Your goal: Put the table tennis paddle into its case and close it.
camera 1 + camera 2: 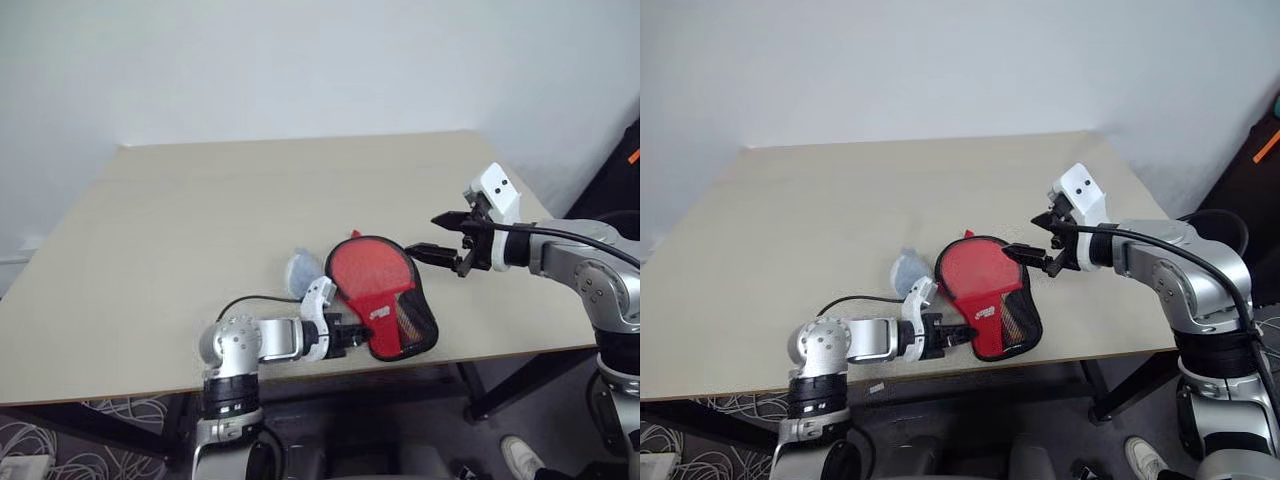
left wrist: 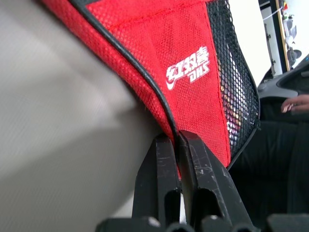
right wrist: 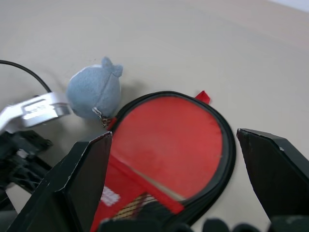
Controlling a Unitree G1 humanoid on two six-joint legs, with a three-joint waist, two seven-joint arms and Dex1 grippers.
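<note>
Two arms at the case [image 1: 385,300]
Left gripper [image 1: 352,335] pinches its edge; right gripper [image 1: 437,236] hovers, fingers spread (nothing held).

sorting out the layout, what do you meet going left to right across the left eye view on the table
left gripper shut on the edge of the red fabric paddle-shaped case → small blue-grey plush scrap → round red rubber paddle face in the case's open mouth → open right gripper

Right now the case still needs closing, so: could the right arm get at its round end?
Probably yes: the right tool hangs open just above the case, nothing between them; the left tool pinches the narrow end.
</note>
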